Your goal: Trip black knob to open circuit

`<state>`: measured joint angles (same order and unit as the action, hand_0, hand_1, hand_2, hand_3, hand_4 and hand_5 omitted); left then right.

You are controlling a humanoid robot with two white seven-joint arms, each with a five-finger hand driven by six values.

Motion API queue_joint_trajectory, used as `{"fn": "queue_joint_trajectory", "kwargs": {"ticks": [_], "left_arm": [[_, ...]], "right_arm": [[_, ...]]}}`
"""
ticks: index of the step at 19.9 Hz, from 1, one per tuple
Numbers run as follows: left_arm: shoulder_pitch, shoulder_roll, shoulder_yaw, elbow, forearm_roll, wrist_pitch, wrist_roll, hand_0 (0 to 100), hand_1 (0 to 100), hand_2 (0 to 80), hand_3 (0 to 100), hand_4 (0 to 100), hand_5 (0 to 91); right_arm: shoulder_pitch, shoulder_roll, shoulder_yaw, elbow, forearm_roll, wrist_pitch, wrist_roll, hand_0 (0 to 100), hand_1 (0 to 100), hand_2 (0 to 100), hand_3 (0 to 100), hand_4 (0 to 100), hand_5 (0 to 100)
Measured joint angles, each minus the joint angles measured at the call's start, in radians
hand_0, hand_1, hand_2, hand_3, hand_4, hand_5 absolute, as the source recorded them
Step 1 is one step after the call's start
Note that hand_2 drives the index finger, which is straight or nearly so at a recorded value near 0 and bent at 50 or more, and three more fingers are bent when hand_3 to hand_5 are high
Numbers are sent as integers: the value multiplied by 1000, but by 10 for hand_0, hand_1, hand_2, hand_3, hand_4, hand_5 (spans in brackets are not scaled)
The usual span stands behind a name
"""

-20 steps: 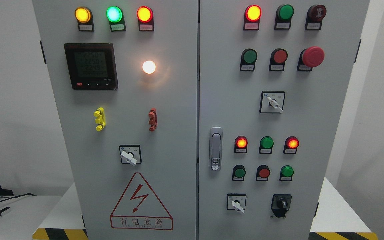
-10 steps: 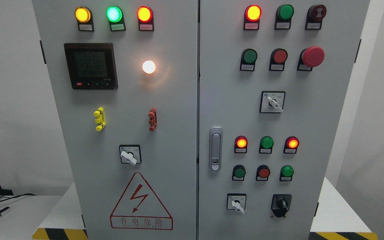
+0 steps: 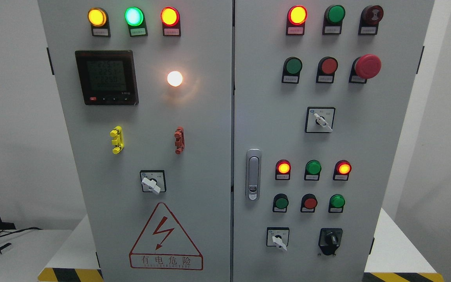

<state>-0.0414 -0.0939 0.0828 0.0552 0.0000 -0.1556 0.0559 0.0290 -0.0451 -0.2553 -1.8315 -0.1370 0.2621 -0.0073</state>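
White flat platform carries the tall grey metal electrical cabinet, which stands directly on it, centre frame. Platform surface shows at 8 o'clock and 4 o'clock of the cabinet base. Yellow-and-black hazard striping runs along the front edge at 7 o'clock, and again at 5 o'clock. Separate white tabletop at 8 o'clock bears black cables and a small white-and-black block.

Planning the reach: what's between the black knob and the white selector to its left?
Head view: bare grey panel between the black knob and white selector.
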Motion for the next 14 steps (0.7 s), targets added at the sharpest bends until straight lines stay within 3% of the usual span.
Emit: {"fn": "queue_joint_trajectory", "kwargs": {"ticks": [6,14], "left_arm": [[0,0,0,0,0,0,0,120,389,0,0,0,0],[0,0,0,0,0,0,0,120,389,0,0,0,0]], "right_arm": [[-19,-1,19,22,3,15,-8,260,548,643,1000,941,893],[-27,2,39,37,8,17,-19,224,638,502,1000,940,893]]}}
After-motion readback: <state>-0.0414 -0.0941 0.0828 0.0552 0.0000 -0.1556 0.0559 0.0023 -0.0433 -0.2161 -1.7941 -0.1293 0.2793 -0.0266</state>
